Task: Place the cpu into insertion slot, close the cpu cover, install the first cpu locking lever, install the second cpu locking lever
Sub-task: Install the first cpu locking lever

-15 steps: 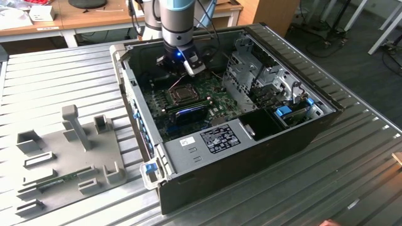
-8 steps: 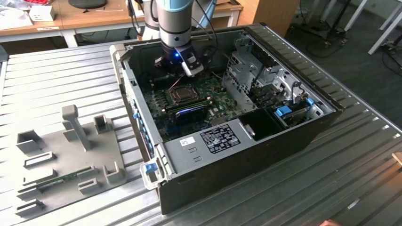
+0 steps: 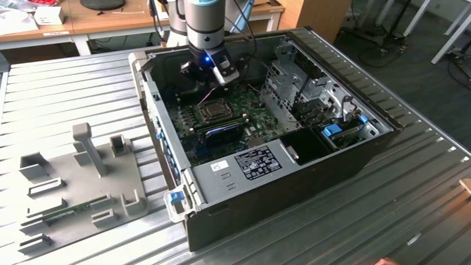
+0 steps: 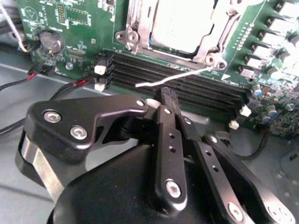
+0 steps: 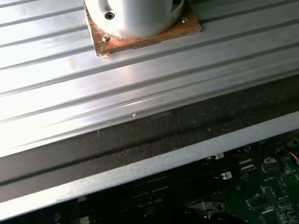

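While the arm [image 3: 202,22] hangs near the insertion slot [image 3: 213,110], its empty hand [image 4: 169,96] is closed.

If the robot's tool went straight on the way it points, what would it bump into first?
Probably the thin silvery locking lever just ahead of the tool, with the long black memory slots right beneath it. Depth is hard to judge.

Ribbed metal table [image 3: 63,94]: open computer case [image 3: 294,190], grey fixture plate [image 3: 65,181].
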Action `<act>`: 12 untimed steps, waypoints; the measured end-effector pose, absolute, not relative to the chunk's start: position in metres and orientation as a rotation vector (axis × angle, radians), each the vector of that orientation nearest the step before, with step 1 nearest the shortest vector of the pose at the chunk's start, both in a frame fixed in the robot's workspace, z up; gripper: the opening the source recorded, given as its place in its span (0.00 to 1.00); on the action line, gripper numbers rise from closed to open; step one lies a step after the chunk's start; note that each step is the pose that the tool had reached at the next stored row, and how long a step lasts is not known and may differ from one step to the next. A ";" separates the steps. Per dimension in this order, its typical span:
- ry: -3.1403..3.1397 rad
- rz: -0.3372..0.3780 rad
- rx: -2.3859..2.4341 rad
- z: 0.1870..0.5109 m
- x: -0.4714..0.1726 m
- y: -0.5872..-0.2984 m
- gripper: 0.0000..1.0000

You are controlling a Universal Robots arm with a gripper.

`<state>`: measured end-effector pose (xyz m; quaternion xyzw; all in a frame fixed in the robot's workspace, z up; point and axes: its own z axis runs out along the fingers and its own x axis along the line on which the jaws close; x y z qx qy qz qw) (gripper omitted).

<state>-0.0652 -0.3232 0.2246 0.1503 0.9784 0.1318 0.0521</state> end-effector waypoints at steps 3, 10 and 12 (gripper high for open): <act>2.976 0.402 0.457 0.228 -0.065 -0.324 0.10; 2.976 0.403 0.457 0.228 -0.065 -0.330 0.10; 2.976 0.405 0.457 0.228 -0.065 -0.332 0.10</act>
